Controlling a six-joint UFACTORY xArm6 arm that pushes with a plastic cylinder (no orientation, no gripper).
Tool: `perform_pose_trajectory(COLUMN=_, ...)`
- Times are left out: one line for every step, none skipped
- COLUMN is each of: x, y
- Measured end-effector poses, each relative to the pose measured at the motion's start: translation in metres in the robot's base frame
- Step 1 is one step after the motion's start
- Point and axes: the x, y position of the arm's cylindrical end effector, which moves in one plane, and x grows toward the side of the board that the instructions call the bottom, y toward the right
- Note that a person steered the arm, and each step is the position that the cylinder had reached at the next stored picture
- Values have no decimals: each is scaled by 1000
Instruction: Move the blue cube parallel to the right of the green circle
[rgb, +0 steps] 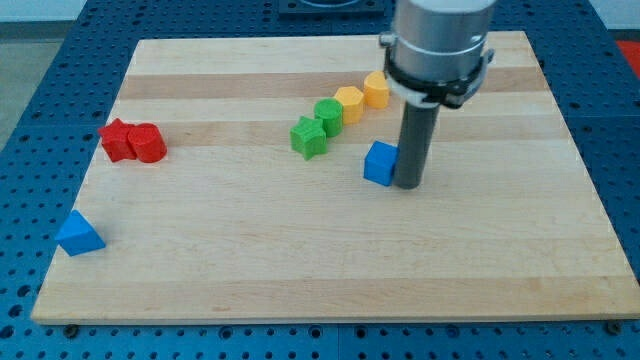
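The blue cube (379, 163) sits near the board's middle, right of and a little below the green circle (328, 113). My tip (407, 185) stands against the cube's right side, touching or nearly touching it. The rod rises from there to the grey arm housing at the view's top. The green circle is in a diagonal row of blocks, above and left of the cube.
A green star (309, 137) lies below-left of the green circle. A yellow hexagon (349, 102) and a yellow block (376, 90) continue the row up-right. Two red blocks (132, 141) sit at the left. A blue triangle (78, 234) is at lower left on the wooden board (500, 260).
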Motion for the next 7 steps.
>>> perform_pose_trajectory(x=2, y=-45)
perform_pose_trajectory(x=2, y=-71)
perform_pose_trajectory(x=2, y=-78)
perform_pose_trajectory(x=-9, y=-75)
perform_pose_trajectory(x=-28, y=-42)
perform_pose_trajectory(x=-46, y=1)
perform_pose_trajectory(x=-58, y=20)
